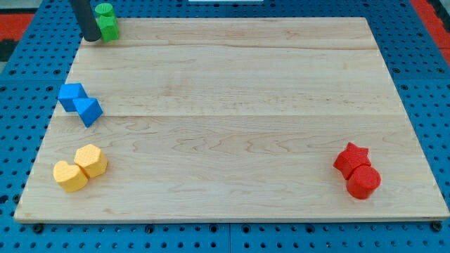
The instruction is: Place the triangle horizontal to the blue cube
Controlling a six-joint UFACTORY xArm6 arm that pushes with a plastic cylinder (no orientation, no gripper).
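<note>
My tip (91, 39) rests at the upper left of the frame, at the board's far corner, touching or just beside the green blocks (107, 21) on their left side. There is no claw on this rig — only the bare rod — so there is nothing that opens or closes, and nothing is held; blocks move only when pushed from the side.

The task's things sit lower down the left edge of the wooden board (232, 105). Two blue blocks touch each other there: the blue cube (72, 94) nearer the view's top, and the blue triangle (88, 111) just below and to its right (the shapes are small, so I judge which is which from the outlines). The triangle lies diagonally off the cube, not level with it, so the task looks not yet done.

Well apart from these are the yellow blocks (80, 167), a pair pressed together at the lower left, and the red blocks (357, 171), a star and a round piece, at the lower right. They are clear of any likely path.

In my judgement the next move is to bring the tip down the frame to the triangle's lower side and nudge it toward the view's top until level with the cube — approaching carefully, since the two touch and the cube could shift too.
</note>
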